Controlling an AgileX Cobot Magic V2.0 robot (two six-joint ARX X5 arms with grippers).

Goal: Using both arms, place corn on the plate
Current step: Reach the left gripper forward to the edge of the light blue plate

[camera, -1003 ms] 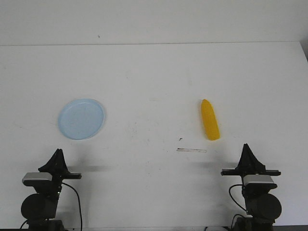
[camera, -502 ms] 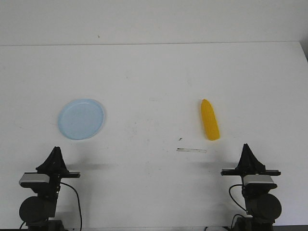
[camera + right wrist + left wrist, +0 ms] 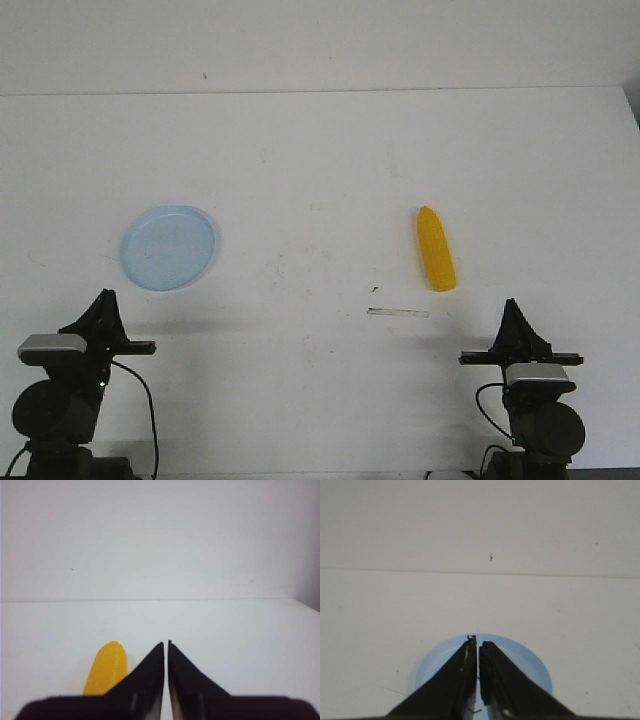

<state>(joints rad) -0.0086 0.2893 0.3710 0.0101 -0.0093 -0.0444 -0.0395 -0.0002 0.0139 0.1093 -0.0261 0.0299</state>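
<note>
The yellow corn (image 3: 436, 249) lies on the white table right of centre, its tapered end pointing away from me. The pale blue plate (image 3: 168, 247) lies on the left, bare. My left gripper (image 3: 103, 296) is shut and empty, near the front edge, just short of the plate. In the left wrist view its tips (image 3: 478, 641) point at the plate (image 3: 530, 660). My right gripper (image 3: 512, 303) is shut and empty, near the front edge, to the right of and nearer than the corn. In the right wrist view the corn (image 3: 106, 667) lies beside the tips (image 3: 166, 643).
A thin grey strip (image 3: 398, 312) and a small dark speck (image 3: 374, 289) lie on the table in front of the corn. The table's far edge meets a white wall (image 3: 320, 45).
My left arm has risen slightly. The right arm, corn and plate have not moved.
</note>
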